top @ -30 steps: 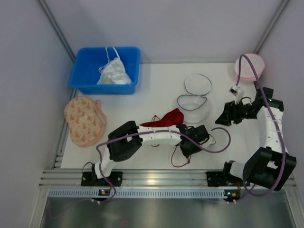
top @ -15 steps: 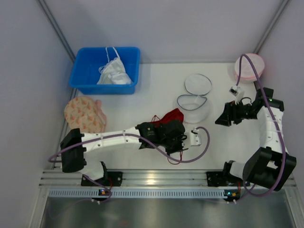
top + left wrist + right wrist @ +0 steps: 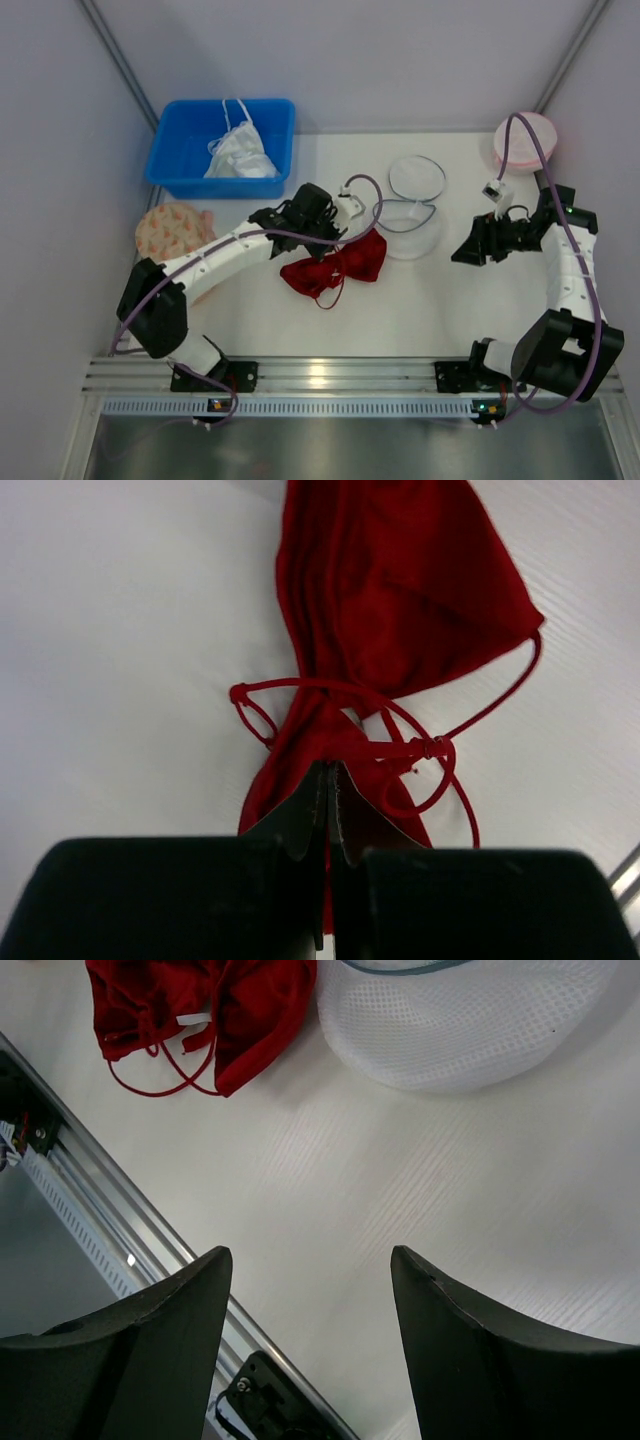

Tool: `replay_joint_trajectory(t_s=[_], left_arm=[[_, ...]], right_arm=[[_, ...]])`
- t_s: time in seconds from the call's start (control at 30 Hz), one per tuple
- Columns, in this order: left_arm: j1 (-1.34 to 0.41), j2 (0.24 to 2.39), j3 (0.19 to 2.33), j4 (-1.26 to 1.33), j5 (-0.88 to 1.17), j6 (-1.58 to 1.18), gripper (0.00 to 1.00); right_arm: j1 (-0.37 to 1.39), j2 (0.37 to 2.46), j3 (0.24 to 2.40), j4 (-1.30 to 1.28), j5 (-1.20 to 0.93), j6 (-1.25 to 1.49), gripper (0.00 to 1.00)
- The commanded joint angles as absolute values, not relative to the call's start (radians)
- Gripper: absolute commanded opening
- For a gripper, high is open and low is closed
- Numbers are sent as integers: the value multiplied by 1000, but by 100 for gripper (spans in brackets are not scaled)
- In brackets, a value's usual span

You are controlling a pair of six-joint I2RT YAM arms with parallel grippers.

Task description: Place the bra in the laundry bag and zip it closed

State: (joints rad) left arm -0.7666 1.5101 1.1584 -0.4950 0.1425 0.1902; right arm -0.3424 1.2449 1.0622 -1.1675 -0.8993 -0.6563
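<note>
Left wrist first: left claw (image 3: 326, 780) pressed together above the bra (image 3: 400, 590), with cups and looped straps spilling straight ahead of the tips. Over to the right wrist: right claw (image 3: 310, 1310) spread wide above the table (image 3: 330, 1180), gripping nothing; laundry bag (image 3: 470, 1030) ahead and right of the fingers, bra ahead and left. From above: bag lying between the two claws, bra just below the left one.
</note>
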Motion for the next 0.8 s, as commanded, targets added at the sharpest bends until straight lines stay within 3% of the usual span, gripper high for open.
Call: replay_joint_trajectory(t_s=[0.0,0.27,0.6,0.67,0.7,0.77], left_arm=[[-718,1592,1222,-439,128,153,0],[-617,1810,1344,-437,103,63,0],[-583,1890,1332,-428,109,32,0],[-565,1890,1328,-423,117,22,9],[-560,1888,1327,-426,120,23,21],[-546,1853,1319,-425,135,34,30]], right_arm=[[-330,1247,1100,-1151,-950,-641,65],[-244,1232,1032,-1083,-920,-568,65],[-65,1296,1009,-901,-874,-428,64],[-12,1313,1006,-827,-856,-378,63],[-8,1334,1006,-803,-848,-345,63],[58,1373,1015,-738,-825,-319,62]])
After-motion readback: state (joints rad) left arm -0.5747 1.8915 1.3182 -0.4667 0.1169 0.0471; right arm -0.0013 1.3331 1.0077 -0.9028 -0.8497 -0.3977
